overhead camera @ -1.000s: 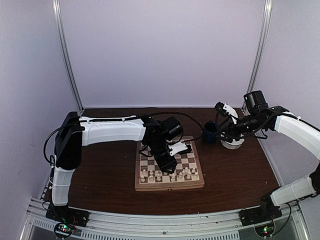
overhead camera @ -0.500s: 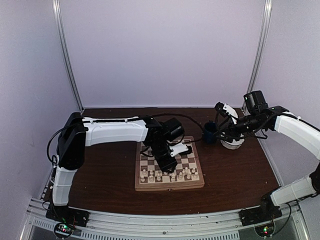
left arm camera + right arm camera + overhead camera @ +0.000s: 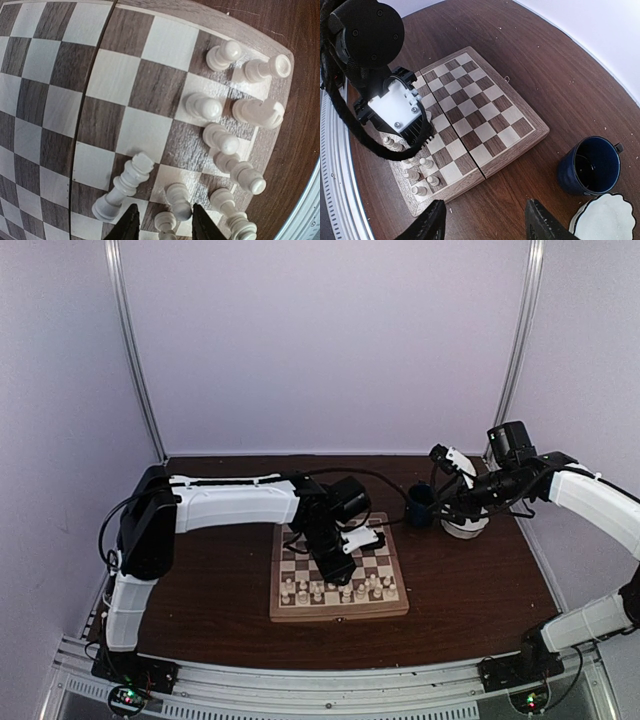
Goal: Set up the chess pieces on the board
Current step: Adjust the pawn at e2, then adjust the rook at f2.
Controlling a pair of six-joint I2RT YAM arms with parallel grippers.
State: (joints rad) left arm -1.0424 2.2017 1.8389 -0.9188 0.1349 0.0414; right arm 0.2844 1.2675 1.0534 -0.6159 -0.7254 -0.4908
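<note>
The board (image 3: 340, 612) lies in the middle of the table, with cream-white chess pieces (image 3: 345, 590) in two rows along its near edge. My left gripper (image 3: 335, 565) hangs low over those rows. In the left wrist view it (image 3: 162, 226) is open, with two pawns (image 3: 180, 200) standing between its tips. A taller crowned piece (image 3: 122, 187) just left of them appears to lie on its side across the board (image 3: 115, 75). My right gripper (image 3: 445, 502) is open and empty, raised right of the board (image 3: 470, 107).
A dark blue cup (image 3: 420, 506) stands off the board's far right corner, also in the right wrist view (image 3: 587, 165). A white scalloped bowl (image 3: 465, 526) sits beside it (image 3: 607, 217). The left arm's cable loops over the board's far edge.
The left arm has shifted slightly over the near rows. The right arm has not visibly moved.
</note>
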